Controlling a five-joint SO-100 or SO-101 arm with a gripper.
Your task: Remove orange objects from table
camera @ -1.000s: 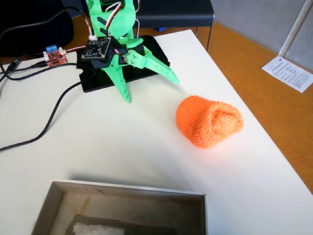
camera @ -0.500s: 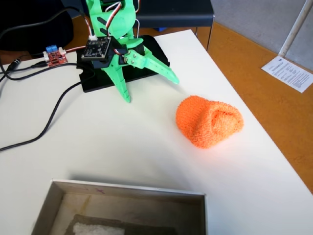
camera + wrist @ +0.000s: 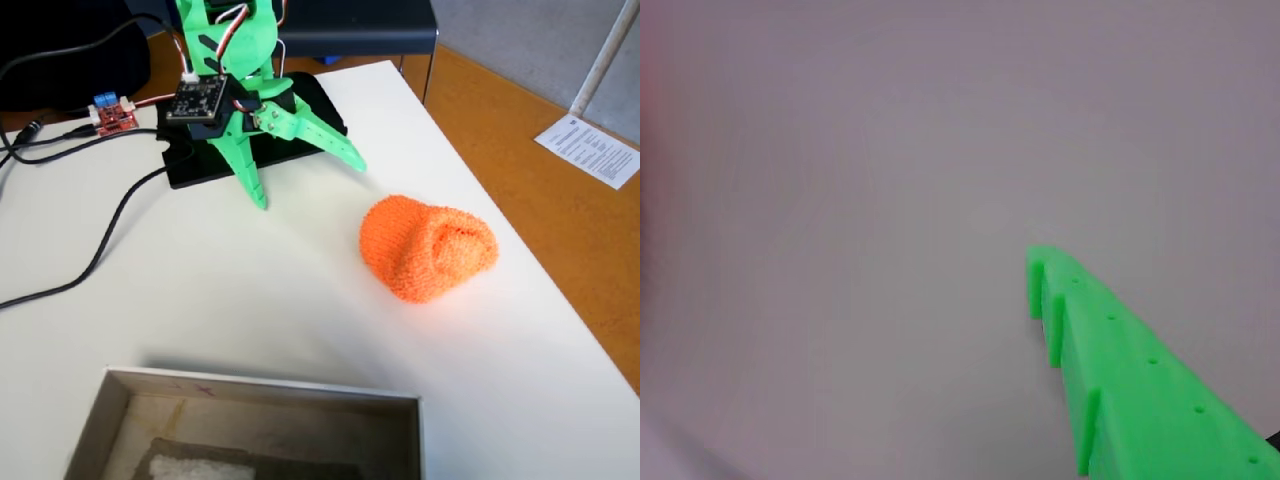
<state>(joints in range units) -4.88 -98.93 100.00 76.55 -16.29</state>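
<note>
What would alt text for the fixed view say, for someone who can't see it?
A fuzzy orange knitted lump lies on a white table, right of a green robot arm whose end effector hangs open and empty, apart from it. A grey tray sits at the bottom edge; black cables and a small red circuit board lie upper left.

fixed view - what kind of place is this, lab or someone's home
Probably a hobby or office robotics bench; lab or home is not clear. A green printed arm with open gripper stands on a white table, with a bare red circuit board and loose cables beside it, and a printed sheet on the floor.
</note>
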